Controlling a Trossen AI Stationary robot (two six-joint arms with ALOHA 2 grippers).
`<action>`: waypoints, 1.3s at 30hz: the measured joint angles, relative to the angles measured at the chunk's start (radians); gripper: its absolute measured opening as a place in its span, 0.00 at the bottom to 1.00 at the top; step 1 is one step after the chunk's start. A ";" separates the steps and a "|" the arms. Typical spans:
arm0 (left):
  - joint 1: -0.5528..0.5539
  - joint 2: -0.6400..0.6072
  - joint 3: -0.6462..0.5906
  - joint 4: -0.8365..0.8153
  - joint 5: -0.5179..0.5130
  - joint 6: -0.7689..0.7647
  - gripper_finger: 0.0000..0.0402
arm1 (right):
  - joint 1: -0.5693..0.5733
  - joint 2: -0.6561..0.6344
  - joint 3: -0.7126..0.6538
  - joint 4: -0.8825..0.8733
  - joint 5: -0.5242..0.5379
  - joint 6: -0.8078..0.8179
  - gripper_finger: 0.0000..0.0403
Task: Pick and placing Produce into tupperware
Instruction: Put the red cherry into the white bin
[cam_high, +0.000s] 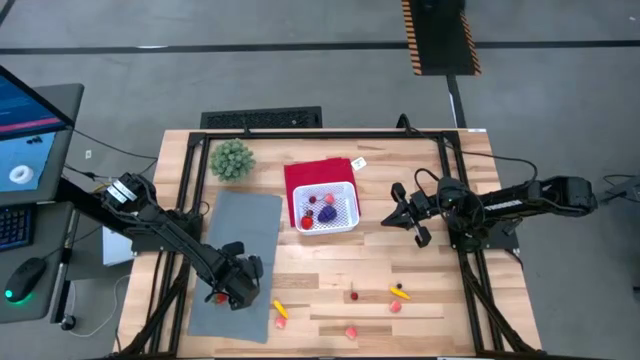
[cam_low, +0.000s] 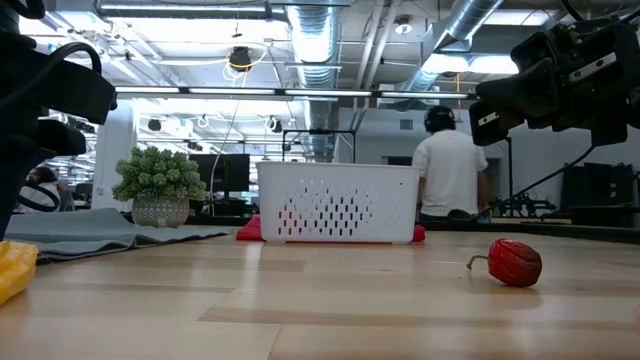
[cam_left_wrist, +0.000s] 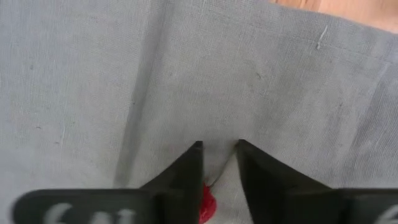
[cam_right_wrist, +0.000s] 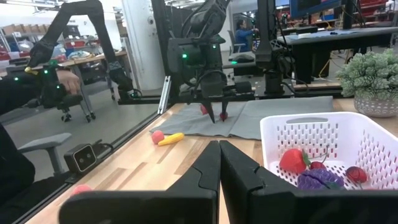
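Note:
The white latticed tupperware (cam_high: 325, 185) stands on a red cloth (cam_high: 315, 170) and holds red and purple produce (cam_right_wrist: 318, 180). More produce lies loose on the wood near the front: a yellow piece (cam_high: 280, 310), a small red one (cam_high: 353, 295) and a pink one (cam_high: 351, 331). My left gripper (cam_left_wrist: 219, 146) points down over the grey mat (cam_high: 240, 240). Its fingers stand a narrow gap apart, with a small red stemmed piece (cam_left_wrist: 208, 205) between them. My right gripper (cam_right_wrist: 217, 168) hovers level and shut, just right of the tupperware. My left gripper comes at the small red piece (cam_left_wrist: 208, 205) from above, fingers pointing down, one on each side of it. The piece lies on the mat close against one finger (cam_left_wrist: 189, 180) and does not fill the gap. I cannot tell whether it is touched.
A green bushy plant (cam_high: 231, 159) stands at the far left of the table. Another yellow piece (cam_high: 400, 291) and a pink one (cam_high: 395, 307) lie front right. Black frame rails run along both table sides. A person (cam_low: 448, 170) stands in the room behind.

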 joint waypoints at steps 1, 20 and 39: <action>0.000 0.000 0.000 0.000 0.000 0.005 0.18 | 0.000 0.000 0.000 0.000 0.000 0.000 0.08; 0.000 -0.010 0.117 -0.126 -0.104 0.128 0.00 | 0.000 0.000 0.000 -0.001 0.000 0.000 0.08; 0.087 -0.732 -0.279 0.510 -0.427 0.522 0.00 | 0.000 0.000 0.000 -0.002 -0.003 0.000 0.08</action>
